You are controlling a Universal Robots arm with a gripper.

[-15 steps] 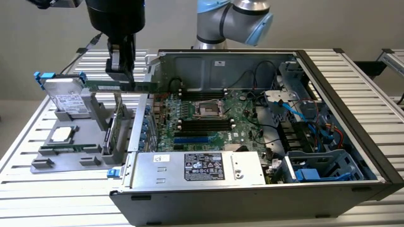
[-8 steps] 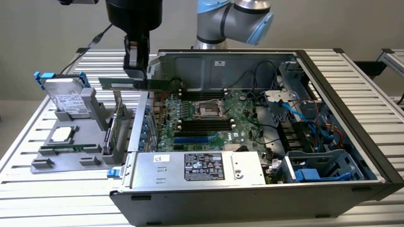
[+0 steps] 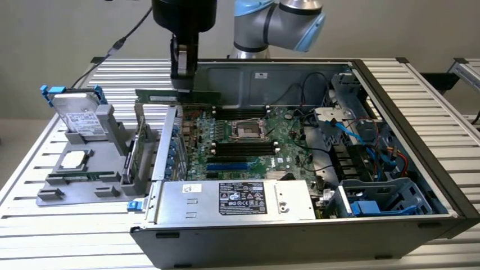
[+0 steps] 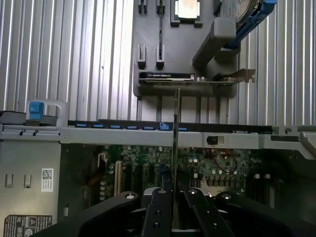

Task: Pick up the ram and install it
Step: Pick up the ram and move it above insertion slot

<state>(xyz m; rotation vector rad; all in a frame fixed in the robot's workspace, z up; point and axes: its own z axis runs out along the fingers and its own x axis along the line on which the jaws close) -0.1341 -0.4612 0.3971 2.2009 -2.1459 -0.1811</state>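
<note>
Left of the jaws, as the exterior view has it, a grey holder (image 3: 101, 169) rests on the slatted counter (image 3: 45, 236). Its pockets keep a hard drive (image 3: 77, 117) upright and a processor (image 3: 73, 160) flat, presumably so each part can be lifted straight out. Directly below the jaws hangs the ram (image 3: 177, 97), pinched between them by its upper edge. Its long side lies level and its contact edge points down and free, an attitude that suits a straight push into a slot. It rides in the air above the case (image 3: 300, 239) wall that faces the holder, touching nothing else. Right of the jaws and lower, the black memory slots (image 3: 240, 147) of the motherboard (image 3: 262, 160) appear empty and lie roughly parallel to the held stick. Farther right, cables (image 3: 352, 132) crowd the drive bays.
</note>
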